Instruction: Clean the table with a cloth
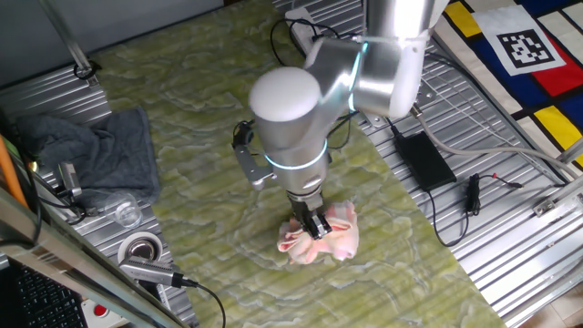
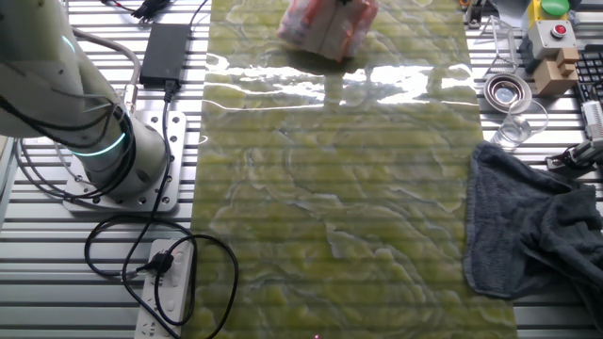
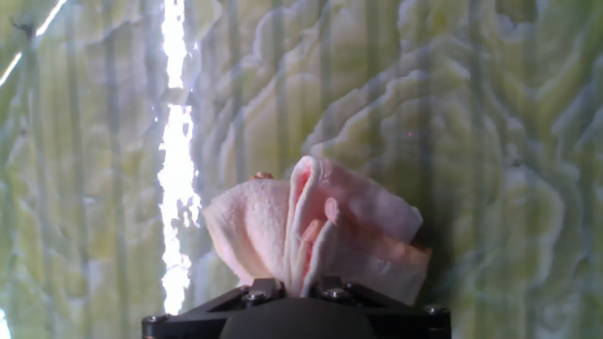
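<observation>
Now cloth [image 1: 321,235] clamped in gripper [image 1: 316,228], held above table [image 1: 200,118]; grasp done, wiping of most surface judged left.

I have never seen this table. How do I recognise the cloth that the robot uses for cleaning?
Find the table with the yellow-green marbled top. Near one end of it, the gripper pinches a small bunched cloth from above. This cloth is pale pink and white with orange-red stripes, unlike the larger dark grey cloth that lies at the table's edge.
</observation>
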